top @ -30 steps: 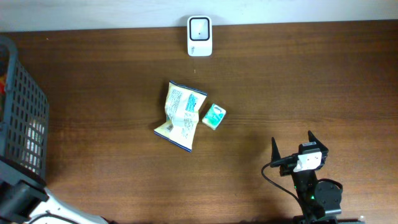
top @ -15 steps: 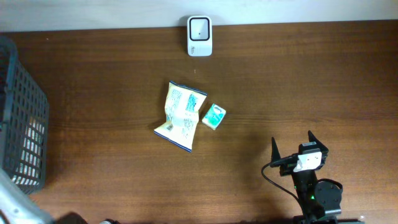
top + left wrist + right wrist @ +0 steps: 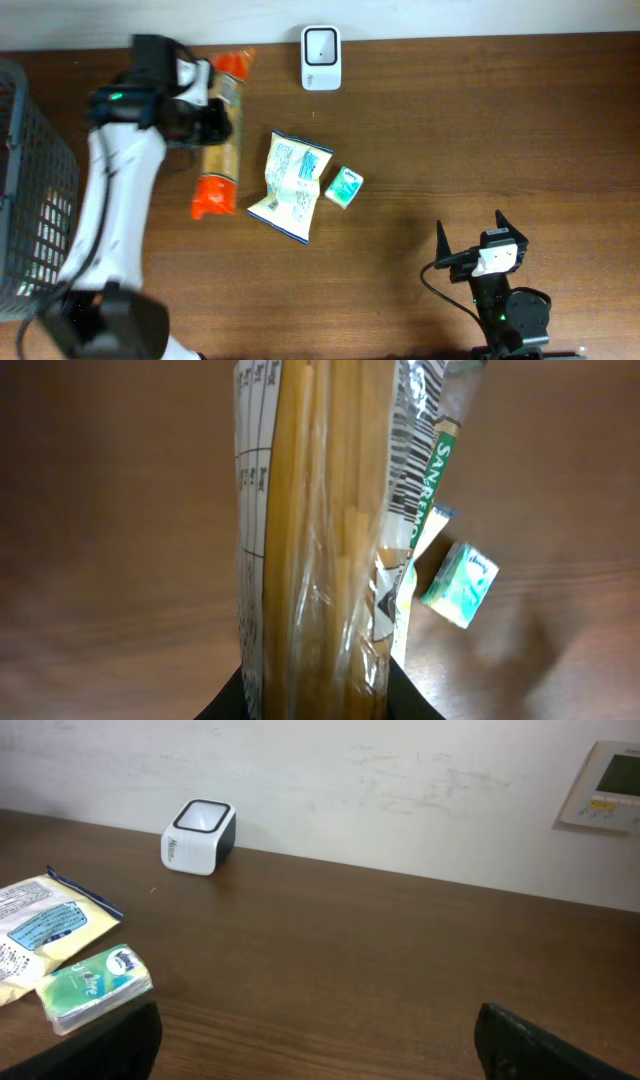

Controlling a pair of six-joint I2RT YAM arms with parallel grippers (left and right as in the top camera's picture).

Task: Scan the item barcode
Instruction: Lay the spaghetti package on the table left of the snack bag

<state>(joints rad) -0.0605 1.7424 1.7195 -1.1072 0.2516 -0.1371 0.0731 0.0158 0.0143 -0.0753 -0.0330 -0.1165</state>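
While the left gripper (image 3: 213, 118) is clamping the spaghetti packet (image 3: 218, 165) around its middle in the upper left, near the scanner (image 3: 321, 45), it's looking light, brittle and slippery; the right gripper (image 3: 468, 238) is sitting with jaws apart.

Orange-ended spaghetti pack (image 3: 218, 160) (barcode showing)

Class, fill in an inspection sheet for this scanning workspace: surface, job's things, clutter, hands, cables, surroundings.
Surface: brown wooden table, no spills seen.
Job's things: spaghetti pack, its barcode visible in the left wrist view; white scanner at the far edge.
Clutter: flat printed packet with a small green tissue pack beside it.
Hands: left hand shut on the spaghetti pack; right hand open, empty.
Cables: black cable looped beside the right arm.
Surroundings: wire basket at the table's left; wall panel.
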